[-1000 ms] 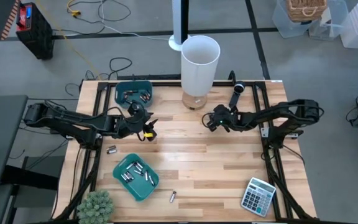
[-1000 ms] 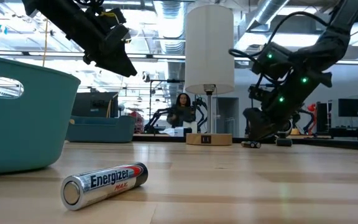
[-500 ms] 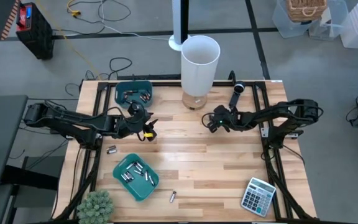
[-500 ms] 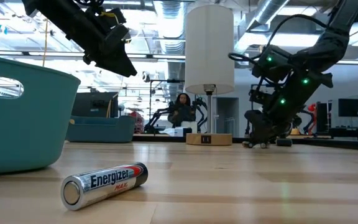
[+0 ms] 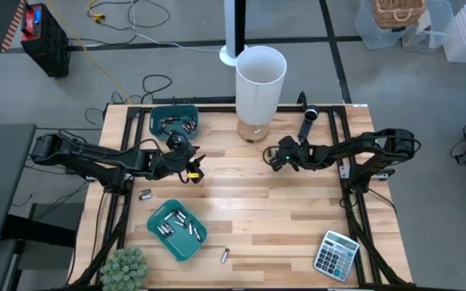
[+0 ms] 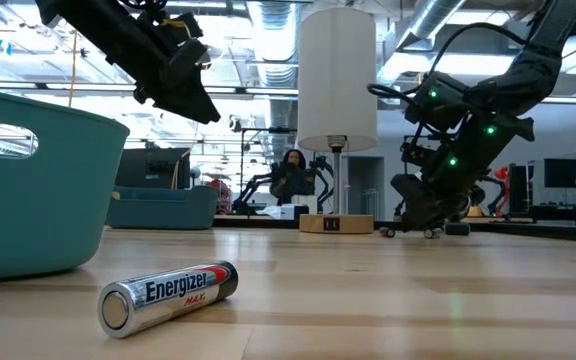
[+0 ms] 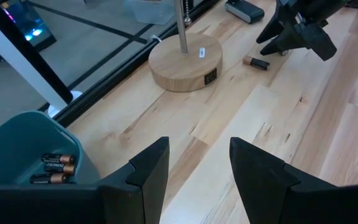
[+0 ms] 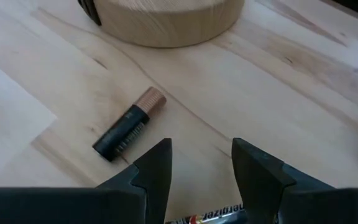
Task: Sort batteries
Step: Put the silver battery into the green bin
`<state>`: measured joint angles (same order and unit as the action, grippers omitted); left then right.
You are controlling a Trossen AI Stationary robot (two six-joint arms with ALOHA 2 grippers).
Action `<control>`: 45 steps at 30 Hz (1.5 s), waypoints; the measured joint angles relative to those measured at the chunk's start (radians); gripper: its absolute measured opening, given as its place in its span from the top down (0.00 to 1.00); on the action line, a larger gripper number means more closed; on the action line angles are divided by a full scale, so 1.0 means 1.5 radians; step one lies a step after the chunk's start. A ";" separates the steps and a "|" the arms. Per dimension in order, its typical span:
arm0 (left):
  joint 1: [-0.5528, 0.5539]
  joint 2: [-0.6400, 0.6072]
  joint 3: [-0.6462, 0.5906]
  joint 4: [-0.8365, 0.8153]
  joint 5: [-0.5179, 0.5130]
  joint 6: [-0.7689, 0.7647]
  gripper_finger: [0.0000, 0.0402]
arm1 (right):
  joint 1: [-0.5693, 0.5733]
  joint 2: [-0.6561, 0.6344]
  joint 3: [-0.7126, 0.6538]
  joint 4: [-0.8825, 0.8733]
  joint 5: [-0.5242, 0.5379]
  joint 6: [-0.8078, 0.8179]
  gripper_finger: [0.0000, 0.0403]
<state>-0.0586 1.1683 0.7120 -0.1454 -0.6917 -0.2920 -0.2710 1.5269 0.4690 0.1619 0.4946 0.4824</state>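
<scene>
Near lamp base (image 8: 166, 18), right claw (image 8: 201, 165) open over battery (image 8: 129, 132); left claw (image 7: 197, 165) open, empty.

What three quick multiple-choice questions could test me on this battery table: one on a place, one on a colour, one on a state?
1. Where does the calculator lie?
A. inside a bin
B. near the table's front right corner
C. under the lamp

2. What colour are the two bins holding batteries?
A. teal
B. red
C. white

3. How do the right gripper fingers stand?
A. shut on a battery
B. open, with a battery between them
C. shut on the lamp base

Answers:
1 B: the high view shows it at that corner, beside the right arm's frame.
2 A: both the bin at the front and the bin at the back are teal.
3 B: the right wrist view shows a silver battery between the fingers, with a black, copper-tipped battery lying ahead, untouched.
</scene>
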 joint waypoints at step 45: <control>0.000 0.000 0.000 -0.020 0.000 -0.004 0.59 | 0.002 0.006 0.065 -0.221 -0.044 0.282 0.38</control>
<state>-0.0586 1.1683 0.7120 -0.1753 -0.6910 -0.2985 -0.2684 1.5356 0.5664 -0.1695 0.4286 0.9052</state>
